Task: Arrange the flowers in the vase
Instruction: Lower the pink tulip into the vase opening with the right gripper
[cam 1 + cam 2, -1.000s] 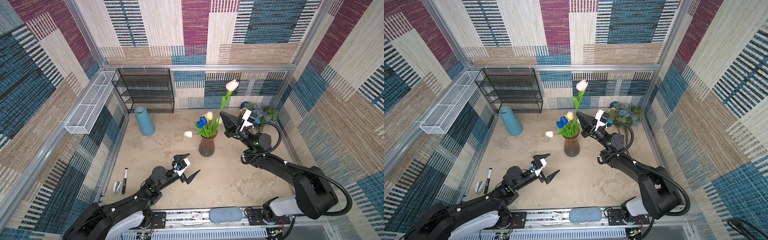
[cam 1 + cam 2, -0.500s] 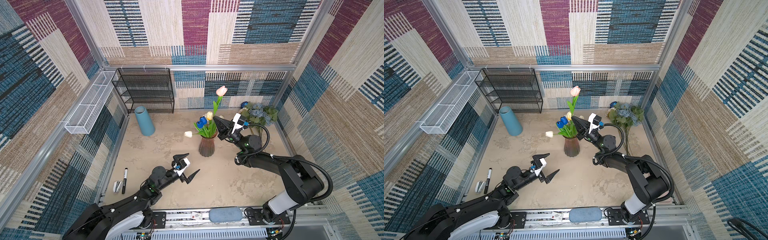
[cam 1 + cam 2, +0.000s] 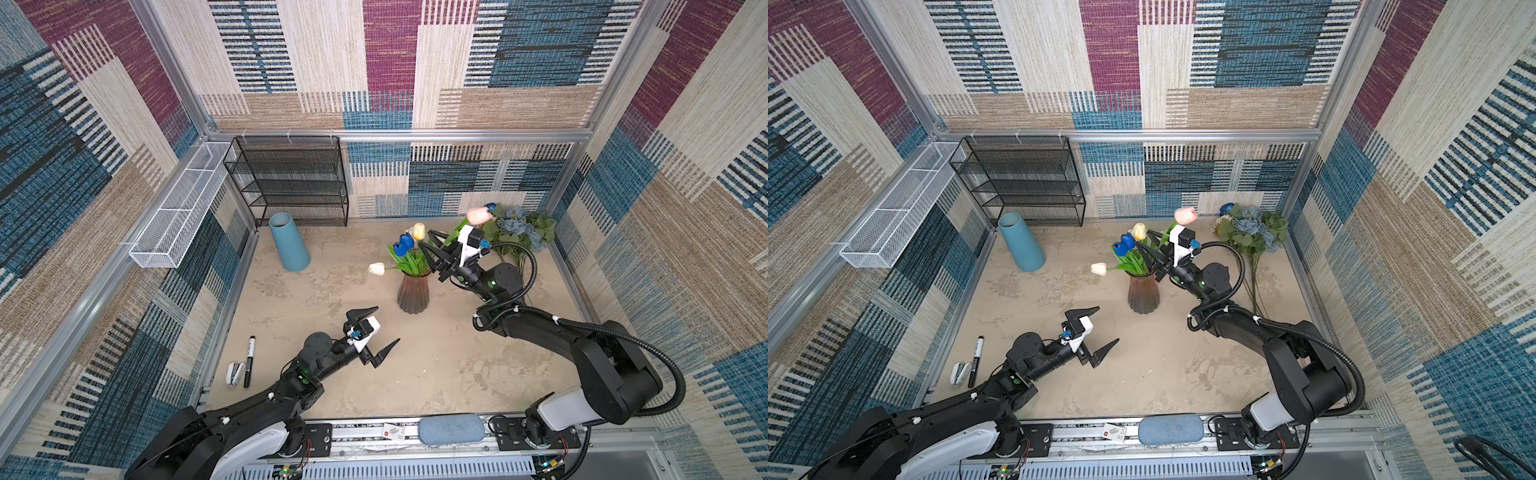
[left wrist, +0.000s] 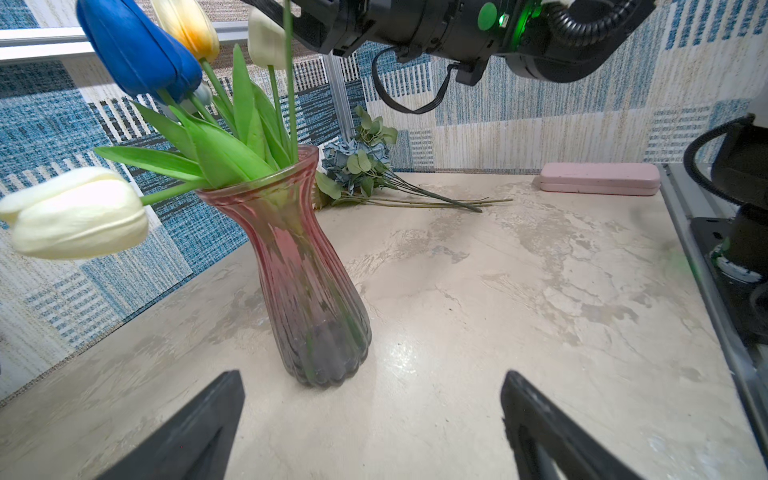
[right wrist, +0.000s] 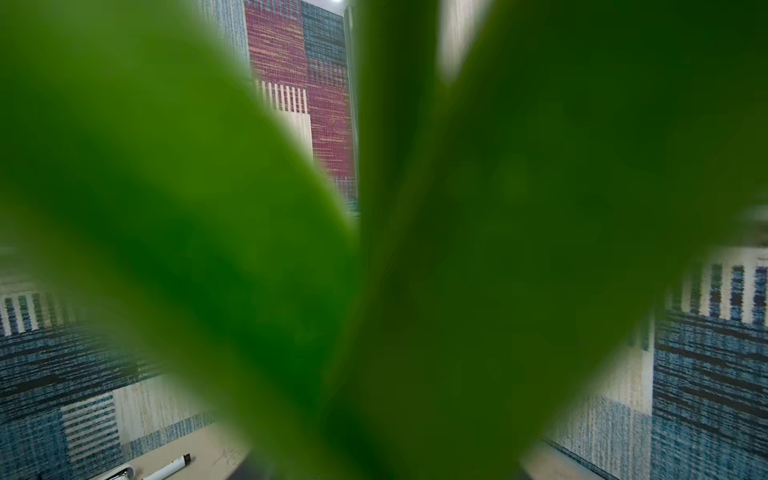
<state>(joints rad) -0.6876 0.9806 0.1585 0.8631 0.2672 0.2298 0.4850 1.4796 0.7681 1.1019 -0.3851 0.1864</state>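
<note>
A reddish ribbed glass vase (image 3: pixel 412 293) (image 3: pixel 1143 293) (image 4: pixel 307 291) stands mid-table. It holds a white tulip (image 3: pixel 377 269), blue tulips (image 3: pixel 402 245) and a yellow tulip (image 3: pixel 419 231). A pink tulip (image 3: pixel 478 215) (image 3: pixel 1185 215) leans right, its stem (image 4: pixel 291 83) running down into the vase mouth. My right gripper (image 3: pixel 424 238) (image 3: pixel 1143 237) sits just above the vase, its jaws parted around that stem; blurred green leaves fill the right wrist view. My left gripper (image 3: pixel 388 324) (image 4: pixel 371 376) hovers open and empty in front of the vase. A dusty-blue rose bunch (image 3: pixel 515 226) (image 4: pixel 357 162) lies at the back right.
A blue cylinder (image 3: pixel 289 243) and a black mesh rack (image 3: pixel 291 183) stand at the back left. A white wire basket (image 3: pixel 178 208) hangs on the left wall. A marker (image 3: pixel 249 361) and a small white stapler (image 3: pixel 235 372) lie front left. A pink case (image 4: pixel 598 178) lies by the right wall.
My right gripper came down and left over the vase with the pink tulip, lowering its stem inside. Its jaws went from shut to parted. The left arm stayed still.
</note>
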